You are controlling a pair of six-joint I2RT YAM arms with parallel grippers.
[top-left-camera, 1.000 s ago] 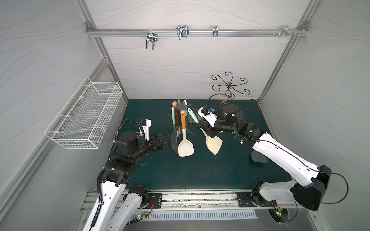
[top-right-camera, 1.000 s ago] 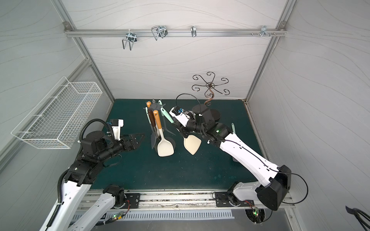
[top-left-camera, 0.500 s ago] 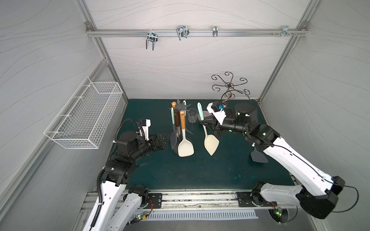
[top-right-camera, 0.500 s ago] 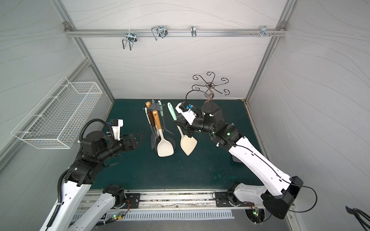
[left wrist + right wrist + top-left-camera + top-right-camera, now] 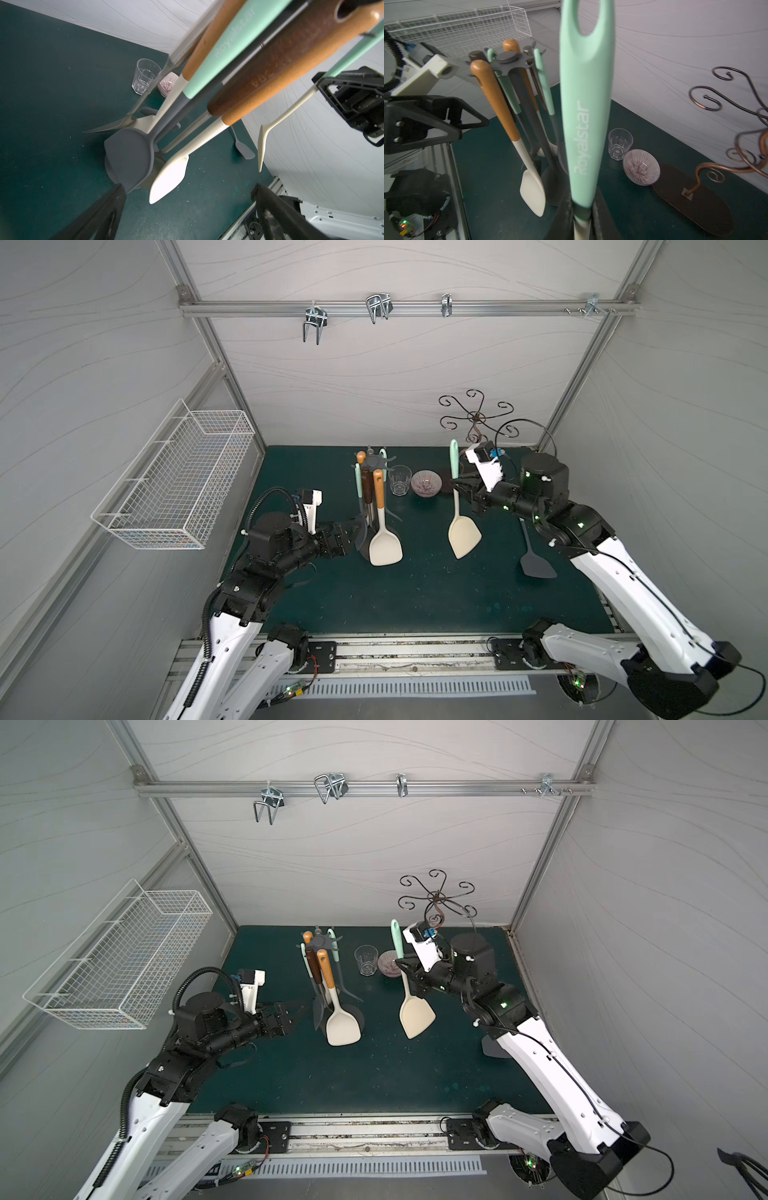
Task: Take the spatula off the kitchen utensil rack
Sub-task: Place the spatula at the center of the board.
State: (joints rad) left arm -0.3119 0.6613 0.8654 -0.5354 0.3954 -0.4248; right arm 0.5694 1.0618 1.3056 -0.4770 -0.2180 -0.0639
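- The spatula (image 5: pixel 462 535), mint-handled with a cream blade, is held upright, blade down, by the right claw (image 5: pixel 459 485), which is clamped on its shaft just below the handle.
- The spatula is seen well apart from the kitchen utensil rack (image 5: pixel 372 464), on whose hooks other utensils are hung.
- The left claw (image 5: pixel 353 533) is seen with jaws spread, just beside the rack's hanging utensils.
- A glass (image 5: pixel 400 480) and a bowl (image 5: pixel 426 483) are set side by side on the table (image 5: pixel 415 597).
- A grey turner (image 5: pixel 537 565) is laid flat near the right arm.
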